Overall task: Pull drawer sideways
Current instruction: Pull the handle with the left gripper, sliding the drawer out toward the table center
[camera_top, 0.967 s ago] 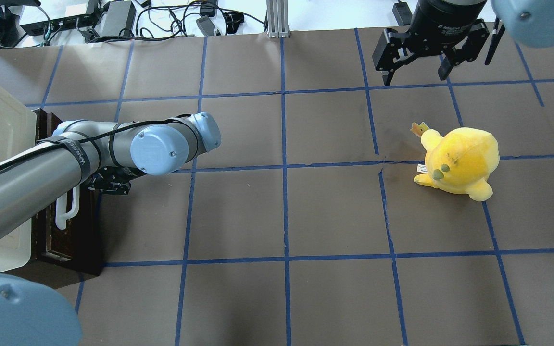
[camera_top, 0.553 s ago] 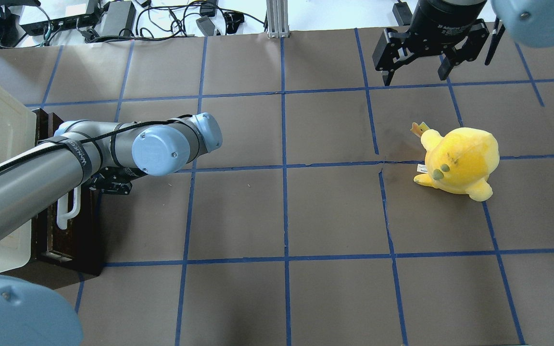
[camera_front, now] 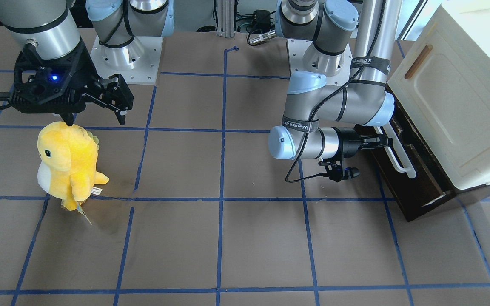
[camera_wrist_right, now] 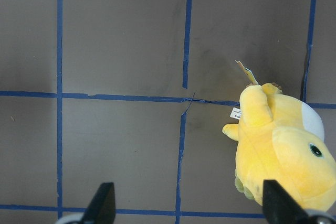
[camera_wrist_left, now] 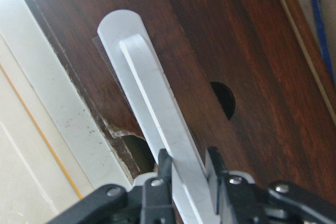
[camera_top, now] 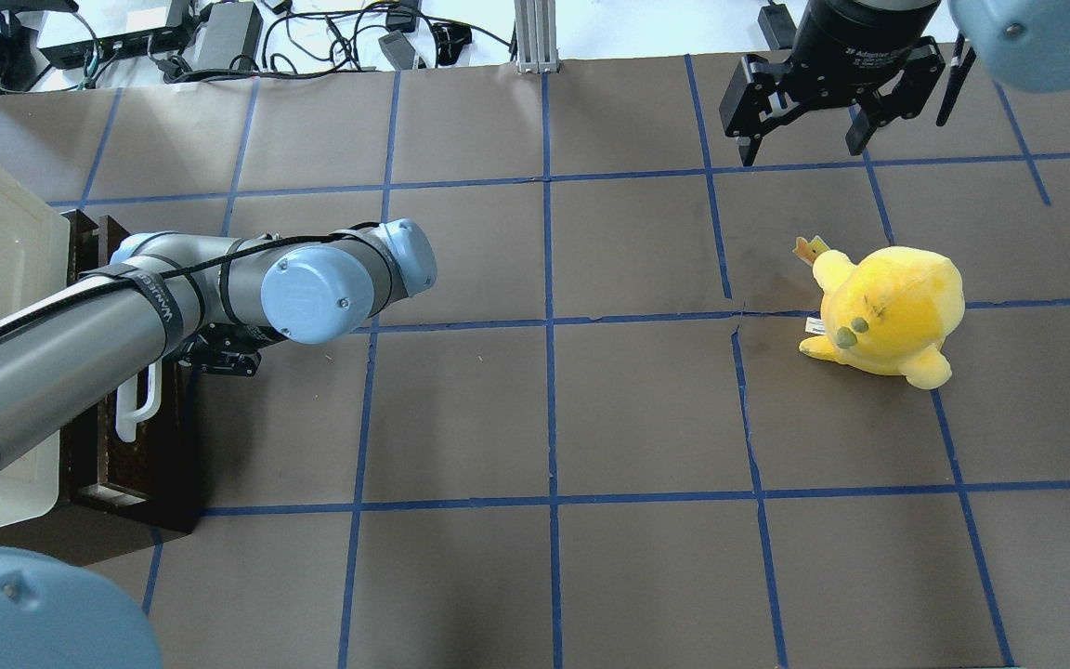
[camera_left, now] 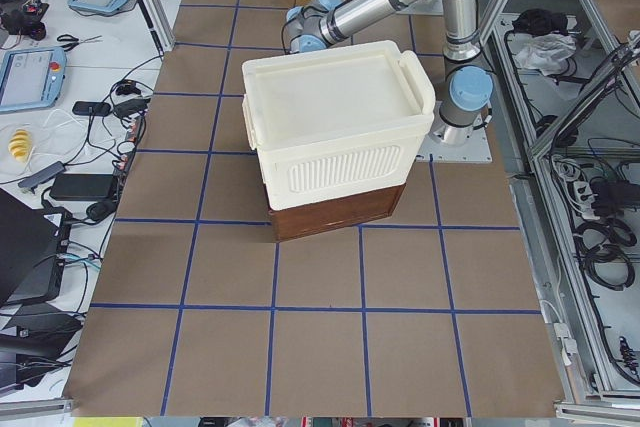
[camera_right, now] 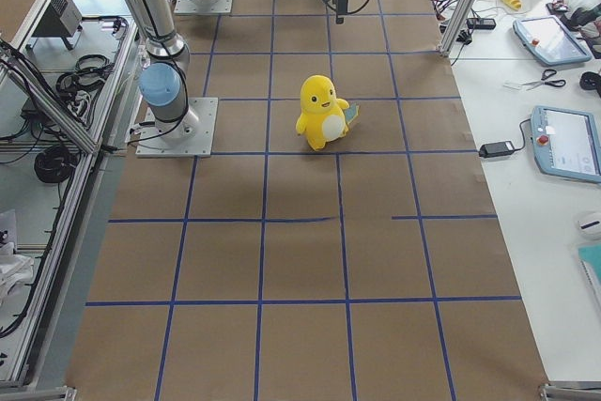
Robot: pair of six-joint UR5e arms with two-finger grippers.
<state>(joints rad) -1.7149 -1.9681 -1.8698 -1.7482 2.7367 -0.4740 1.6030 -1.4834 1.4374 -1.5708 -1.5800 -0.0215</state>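
The dark brown drawer (camera_front: 415,191) sits under the cream cabinet (camera_front: 462,85) and stands a little way out of it; it also shows in the overhead view (camera_top: 140,469). Its long white bar handle (camera_wrist_left: 152,93) runs along the front (camera_front: 401,160). My left gripper (camera_wrist_left: 186,161) is shut on this handle, one finger on each side; it reaches in sideways (camera_front: 380,140). My right gripper (camera_top: 800,149) is open and empty, hanging above the table behind the yellow plush (camera_top: 888,311).
The yellow plush toy (camera_front: 68,165) stands on the brown, blue-taped table off to one side of my right gripper (camera_front: 96,119). The cabinet door has a small wooden handle (camera_front: 418,62). Cables and power bricks (camera_top: 219,32) lie past the table's far edge.
My left arm has shifted slightly away from the cabinet, and the white handle has moved with it. The right arm and the plush have not moved.
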